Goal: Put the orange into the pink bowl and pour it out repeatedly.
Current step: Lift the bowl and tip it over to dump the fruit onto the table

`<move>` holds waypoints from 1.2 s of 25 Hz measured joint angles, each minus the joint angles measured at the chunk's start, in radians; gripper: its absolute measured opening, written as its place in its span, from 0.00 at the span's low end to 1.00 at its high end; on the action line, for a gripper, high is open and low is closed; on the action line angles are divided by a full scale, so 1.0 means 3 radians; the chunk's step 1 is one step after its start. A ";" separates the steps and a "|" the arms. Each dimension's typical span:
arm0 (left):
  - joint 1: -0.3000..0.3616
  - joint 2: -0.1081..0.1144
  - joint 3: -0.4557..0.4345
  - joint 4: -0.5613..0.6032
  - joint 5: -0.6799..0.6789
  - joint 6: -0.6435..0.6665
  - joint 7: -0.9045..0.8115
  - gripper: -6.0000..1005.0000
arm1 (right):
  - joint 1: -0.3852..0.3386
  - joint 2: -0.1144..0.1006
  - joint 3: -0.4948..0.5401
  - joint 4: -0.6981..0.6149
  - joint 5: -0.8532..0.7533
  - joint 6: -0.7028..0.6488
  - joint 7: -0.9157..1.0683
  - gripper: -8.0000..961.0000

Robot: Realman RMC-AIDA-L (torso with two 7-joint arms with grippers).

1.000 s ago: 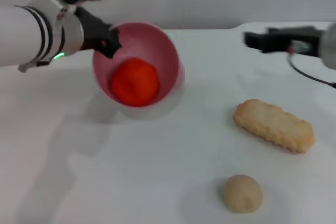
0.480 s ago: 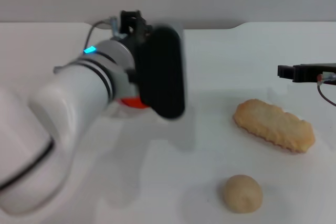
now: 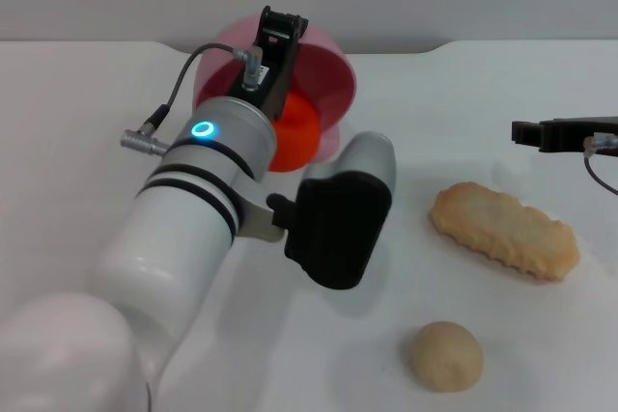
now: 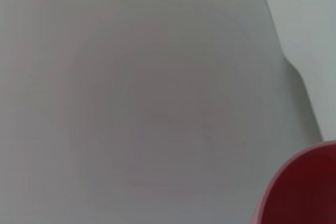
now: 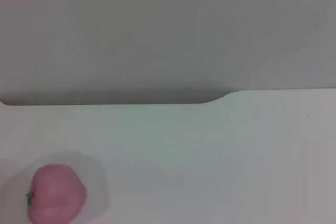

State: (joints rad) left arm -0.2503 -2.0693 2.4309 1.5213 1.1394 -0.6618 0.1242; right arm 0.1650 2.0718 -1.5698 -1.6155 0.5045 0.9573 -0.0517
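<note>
My left arm reaches across the head view, and the left gripper (image 3: 277, 28) is shut on the rim of the pink bowl (image 3: 328, 74), holding it steeply tipped at the back of the table. The orange (image 3: 297, 134) sits at the bowl's lower lip, partly hidden by my wrist. I cannot tell whether it touches the table. A part of the bowl (image 4: 307, 192) shows in the left wrist view. The right gripper (image 3: 526, 131) hangs still at the far right, well away from the bowl.
A long beige biscuit (image 3: 504, 230) lies right of centre, and a beige ball (image 3: 444, 355) lies near the front. A small pale pink fruit with a green spot (image 5: 55, 196) shows in the right wrist view and partly below the bowl in the head view. The white table (image 3: 435, 94) ends at a grey wall behind.
My left wrist has turned over and the bowl has gone from facing up to steeply tipped. The orange has moved from the bowl's bottom to its lip. The right gripper drew back to the right.
</note>
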 joint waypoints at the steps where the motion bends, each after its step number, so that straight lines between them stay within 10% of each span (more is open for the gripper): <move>1: 0.0000 0.0000 0.0000 0.0000 0.0000 0.0000 0.0000 0.05 | 0.0003 0.0000 0.0000 0.0001 0.0000 0.0000 0.0000 0.56; 12: -0.0049 -0.0010 0.0265 -0.0281 0.0652 -0.0240 -0.0171 0.05 | 0.0008 -0.0003 -0.0021 0.0012 0.0000 0.0001 -0.0002 0.57; 17: -0.0117 -0.0025 0.0085 0.0006 0.0493 -0.0466 -0.1167 0.05 | 0.0015 0.0001 -0.0045 0.0012 0.0016 -0.0001 -0.0019 0.57; 22: -0.0226 -0.0010 -0.0350 0.0510 -0.0372 -0.0967 -0.1683 0.05 | 0.0061 0.0007 -0.0113 -0.0008 0.0037 -0.0032 -0.0053 0.57; 30: -0.0284 0.0025 -0.2255 0.0865 -0.3254 -0.1454 -0.0845 0.05 | 0.0261 0.0009 -0.0501 0.0018 0.0093 -0.0416 -0.0122 0.57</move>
State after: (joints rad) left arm -0.3356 -2.0619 1.7544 1.7807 0.1633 -1.0982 -0.1294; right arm 0.2433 2.0744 -1.7201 -1.6102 0.5324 0.8326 -0.0884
